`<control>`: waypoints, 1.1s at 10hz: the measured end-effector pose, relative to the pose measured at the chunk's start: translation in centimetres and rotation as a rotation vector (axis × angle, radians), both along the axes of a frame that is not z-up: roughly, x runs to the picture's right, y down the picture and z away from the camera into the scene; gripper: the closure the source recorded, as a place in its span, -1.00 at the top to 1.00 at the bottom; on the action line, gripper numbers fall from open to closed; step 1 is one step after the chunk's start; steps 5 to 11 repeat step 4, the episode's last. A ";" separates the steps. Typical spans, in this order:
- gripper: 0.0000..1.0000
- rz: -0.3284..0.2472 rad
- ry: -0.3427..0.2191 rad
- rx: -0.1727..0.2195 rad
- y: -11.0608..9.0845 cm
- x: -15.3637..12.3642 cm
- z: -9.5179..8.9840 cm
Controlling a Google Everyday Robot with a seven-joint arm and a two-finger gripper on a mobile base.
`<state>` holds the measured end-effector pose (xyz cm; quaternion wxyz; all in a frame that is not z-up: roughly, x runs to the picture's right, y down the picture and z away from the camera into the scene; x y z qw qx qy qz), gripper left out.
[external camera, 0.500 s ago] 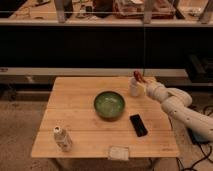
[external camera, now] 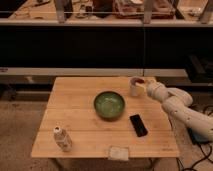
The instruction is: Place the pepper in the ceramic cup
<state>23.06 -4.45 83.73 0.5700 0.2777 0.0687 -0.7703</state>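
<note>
A white ceramic cup (external camera: pixel 134 88) stands near the back right of the wooden table (external camera: pixel 80 112). A small red pepper (external camera: pixel 140 80) shows at the cup's rim, on its right side. My gripper (external camera: pixel 145 87) reaches in from the right on the white arm (external camera: pixel 180 107) and sits above and to the right of the cup's rim. The pepper lies in the cup's mouth, and the gripper is open.
A green bowl (external camera: pixel 109 104) sits mid-table, left of the cup. A black phone (external camera: pixel 138 125) lies in front of the arm. A small bottle (external camera: pixel 62 138) lies at the front left, and a white packet (external camera: pixel 119 152) at the front edge. Dark shelving runs behind the table.
The red pepper has come down from above the cup to its rim. The gripper has stayed in place by the cup.
</note>
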 end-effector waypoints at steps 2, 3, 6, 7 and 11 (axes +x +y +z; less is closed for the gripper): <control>0.60 -0.002 -0.001 0.002 -0.1 -0.1 -0.1; 0.60 -0.002 -0.001 0.002 -0.1 -0.1 -0.1; 0.60 -0.001 -0.001 0.002 -0.1 -0.1 -0.1; 0.60 -0.001 -0.001 0.002 -0.1 -0.1 -0.1; 0.60 -0.001 -0.001 0.002 -0.1 -0.1 -0.1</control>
